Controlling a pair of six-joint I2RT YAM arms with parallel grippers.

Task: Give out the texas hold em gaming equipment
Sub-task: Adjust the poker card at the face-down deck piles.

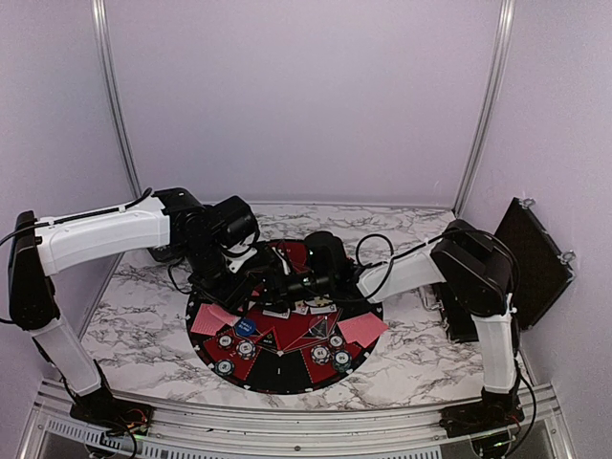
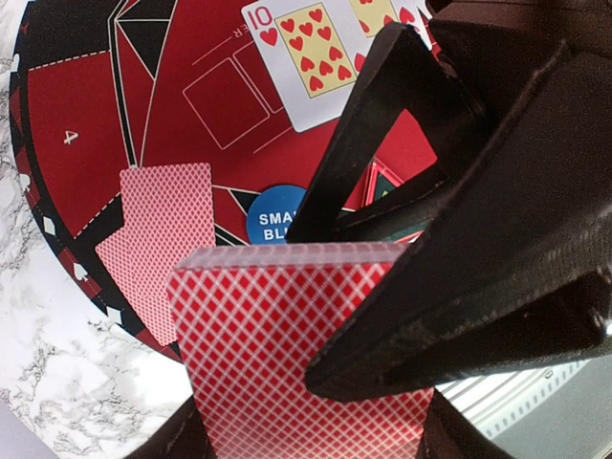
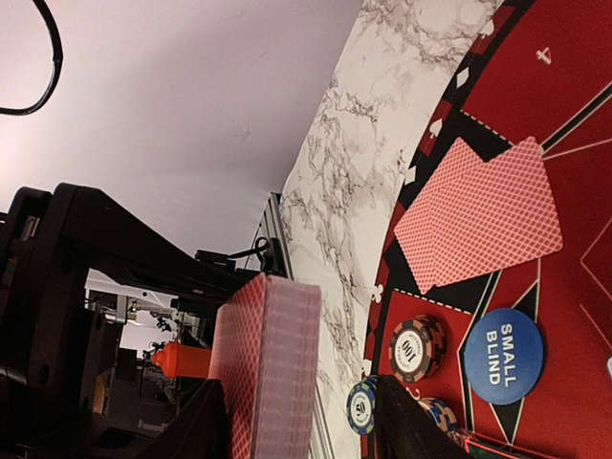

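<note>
Seen from above, the left arm (image 1: 105, 234) and right arm (image 1: 469, 268) meet over a round mat (image 1: 282, 378) on the marble desk (image 1: 143, 325). Red-backed cards (image 1: 212, 320) and chips (image 1: 247, 349) lie along the mat's near rim. At the left wrist, the left gripper (image 2: 311, 430) has its jaws pinching a deck (image 2: 287, 325) by its side edges above the mat, with a ten of hearts (image 2: 306, 57) face up beyond. At the right wrist, the right gripper (image 3: 306, 421) has its jaws spread, one on either side of the deck, and a blue marker (image 3: 504, 356) lies on the mat nearby.
</note>
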